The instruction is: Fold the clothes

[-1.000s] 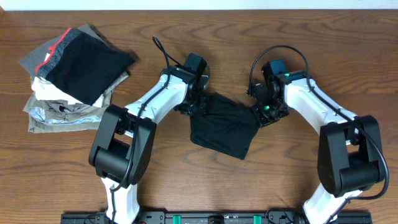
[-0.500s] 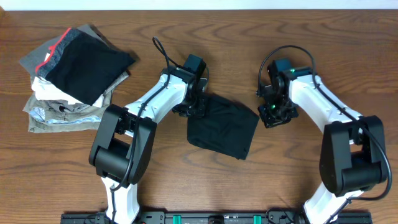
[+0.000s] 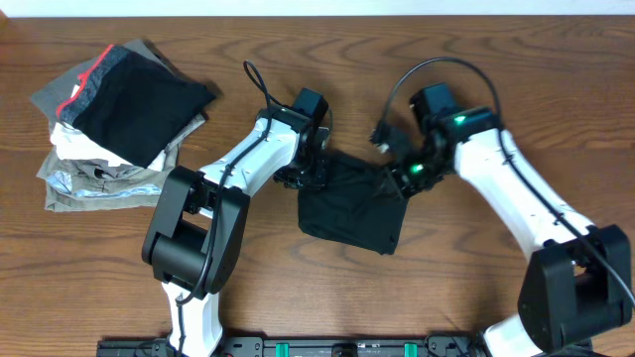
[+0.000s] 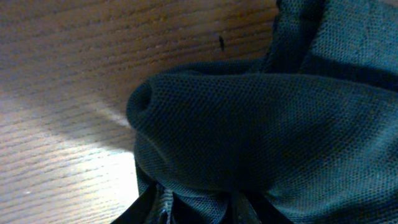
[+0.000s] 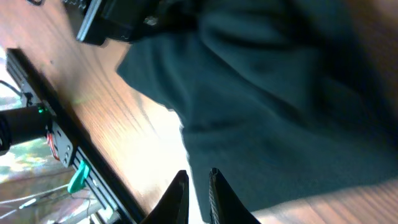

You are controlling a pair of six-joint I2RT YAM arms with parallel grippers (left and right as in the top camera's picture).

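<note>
Wooden table (image 3: 516, 59) is occupied at far left by a stack of folded garments (image 3: 109, 129), well apart from everything else. Toward the middle, the left gripper (image 3: 304, 175) is closed partway on a bunched fold at the upper left corner of the black T-shirt (image 3: 352, 213), which is laid folded flat between the two arms. At the shirt's upper right edge the right gripper (image 3: 395, 182) is held well above the table, its fingers (image 5: 179, 193) drawn close with only a slit between them, and whether any fabric is pinched cannot be told.
</note>
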